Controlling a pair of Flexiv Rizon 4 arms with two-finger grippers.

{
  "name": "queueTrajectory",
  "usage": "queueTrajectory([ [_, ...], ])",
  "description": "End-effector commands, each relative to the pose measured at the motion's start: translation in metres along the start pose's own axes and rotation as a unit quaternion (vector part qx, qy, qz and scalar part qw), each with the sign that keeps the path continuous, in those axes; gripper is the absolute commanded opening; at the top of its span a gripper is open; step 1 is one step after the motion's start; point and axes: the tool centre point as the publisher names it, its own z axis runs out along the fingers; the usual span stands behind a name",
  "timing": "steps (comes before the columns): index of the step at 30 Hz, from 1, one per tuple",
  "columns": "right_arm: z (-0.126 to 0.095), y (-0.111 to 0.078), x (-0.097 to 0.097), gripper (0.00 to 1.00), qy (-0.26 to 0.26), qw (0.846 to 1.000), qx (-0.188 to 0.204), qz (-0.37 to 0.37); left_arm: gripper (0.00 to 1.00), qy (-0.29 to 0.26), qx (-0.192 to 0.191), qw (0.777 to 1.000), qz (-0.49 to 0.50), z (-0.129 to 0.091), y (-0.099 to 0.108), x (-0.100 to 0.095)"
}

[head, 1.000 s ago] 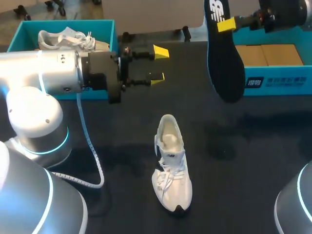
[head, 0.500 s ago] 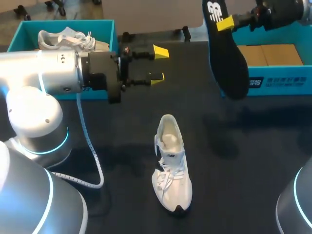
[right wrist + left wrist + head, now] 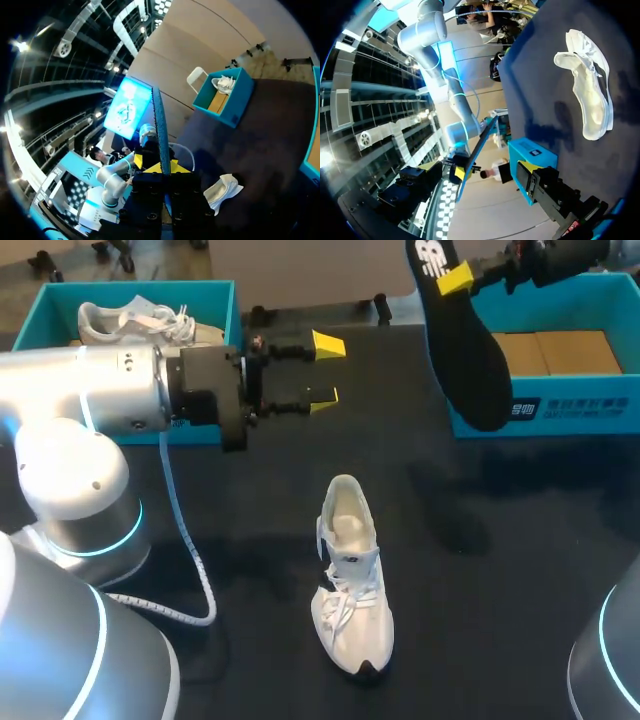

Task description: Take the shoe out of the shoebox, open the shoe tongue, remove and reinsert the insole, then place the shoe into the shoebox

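Right gripper [image 3: 455, 280] is clamped on the black insole [image 3: 465, 350] near its top end, yellow tips on both faces. The insole hangs down in the air at the far right of the table [image 3: 520, 540], and in the head view its lower end overlaps the near wall of the right box [image 3: 570, 408]. Right wrist view: insole [image 3: 159, 120] is edge-on between the gripper [image 3: 162, 167] tips, running straight ahead. Right box is teal, with brown cardboard inside. Left gripper [image 3: 322, 370] has its fingers apart and holds nothing; it hovers over the table just beside the left box [image 3: 228, 300], well apart from the shoe. White shoe [image 3: 350, 575] sits upright on the table near the middle, toe toward the robot, opening facing up, laces loose, nothing touching it. It also shows in the left wrist view [image 3: 587, 95] and the right wrist view [image 3: 222, 186]. Left box is teal, at the far left corner, with a second shoe [image 3: 135, 320] lying in it; box [image 3: 227, 102] and that shoe [image 3: 222, 82] show in the right wrist view too.
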Motion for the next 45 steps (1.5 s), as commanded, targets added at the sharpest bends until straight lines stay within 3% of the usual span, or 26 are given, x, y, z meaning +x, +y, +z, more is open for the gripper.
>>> queueTrajectory([
  [1, 0.027, 0.008, -0.01, 0.0, 0.003, 0.999, -0.034, 0.022, 1.0, -0.026, 0.007, 1.0, -0.004, 0.007, 0.01, 0.008],
  [8, 0.04, 0.007, -0.019, 0.0, -0.01, 0.993, -0.089, 0.083, 1.0, -0.034, -0.003, 0.999, -0.019, 0.011, 0.026, 0.014],
  [21, 0.04, 0.007, -0.019, 0.0, -0.01, 0.993, -0.089, 0.083, 1.0, -0.025, -0.006, 0.999, -0.019, 0.01, 0.029, 0.012],
  [28, 0.051, 0.009, -0.033, 0.0, 0.017, 0.987, -0.083, 0.135, 1.0, -0.025, 0.006, 1.0, -0.014, 0.024, 0.032, 0.021],
  [38, 0.053, 0.011, -0.036, 0.0, 0.01, 0.983, -0.08, 0.165, 1.0, -0.026, 0.002, 0.999, -0.045, 0.032, 0.038, 0.036],
  [45, 0.053, 0.011, -0.036, 0.0, 0.01, 0.983, -0.08, 0.165, 1.0, -0.018, 0.001, 0.999, -0.038, 0.049, 0.04, 0.041],
])
